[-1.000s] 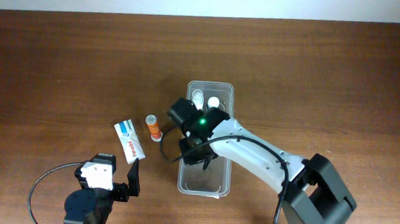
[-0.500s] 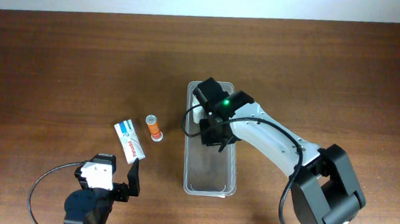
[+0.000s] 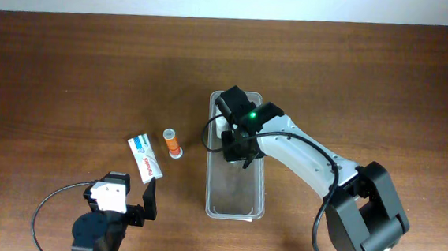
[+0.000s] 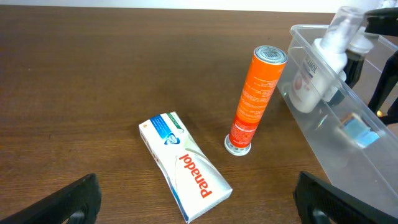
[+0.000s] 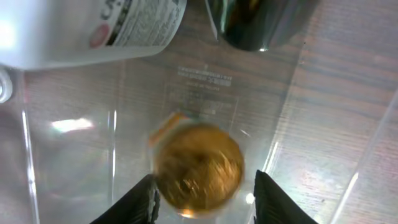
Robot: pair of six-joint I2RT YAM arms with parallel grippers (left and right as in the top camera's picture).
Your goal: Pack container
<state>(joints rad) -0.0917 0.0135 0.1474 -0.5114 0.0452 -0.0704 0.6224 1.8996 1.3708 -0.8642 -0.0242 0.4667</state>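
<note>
Two-fingered right claw (image 5: 204,179) points down into the container (image 3: 235,199), spread around gold disc (image 5: 198,163)

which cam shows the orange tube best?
Left wrist: orange tube is close, whole length in frame, standing on the table, label visible. Overhead shows it only small, from above. Right wrist doesn't show it.

A blurred gold round thing (image 5: 198,167) lies in the container (image 5: 205,84), identity unclear.
</note>
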